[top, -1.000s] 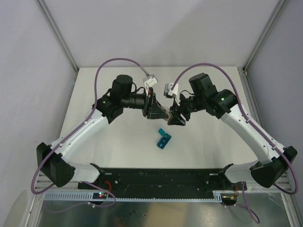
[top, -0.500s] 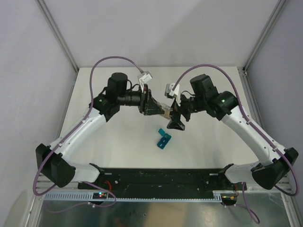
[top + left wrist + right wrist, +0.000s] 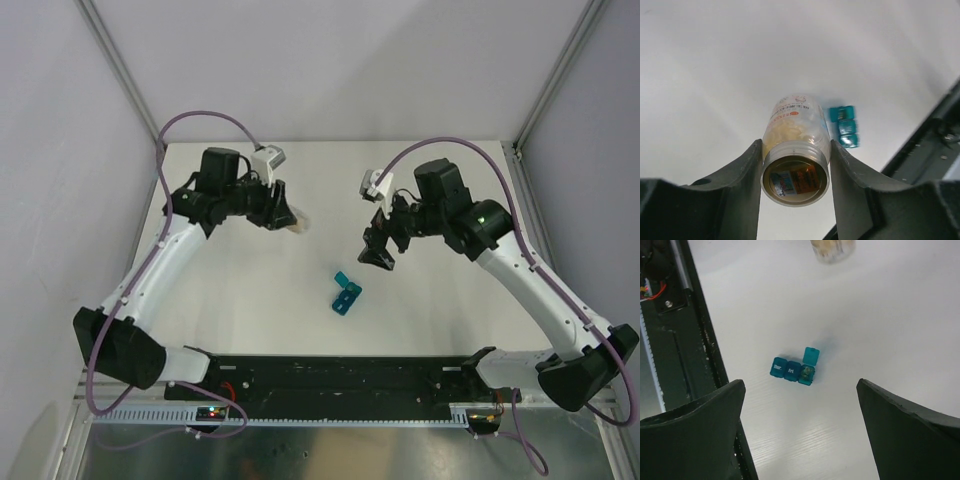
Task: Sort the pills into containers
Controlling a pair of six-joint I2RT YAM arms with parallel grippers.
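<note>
Lab enclosure: white table (image 3: 440, 300), panel walls (image 3: 350, 70), aluminium posts (image 3: 120, 72).

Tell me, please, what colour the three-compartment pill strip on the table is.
The pill strip is teal-blue, and it shows clearest in the right wrist view.

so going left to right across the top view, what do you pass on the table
left hand shut on the pill bottle → teal containers, one end lid up → right hand, open and holding nothing
</note>
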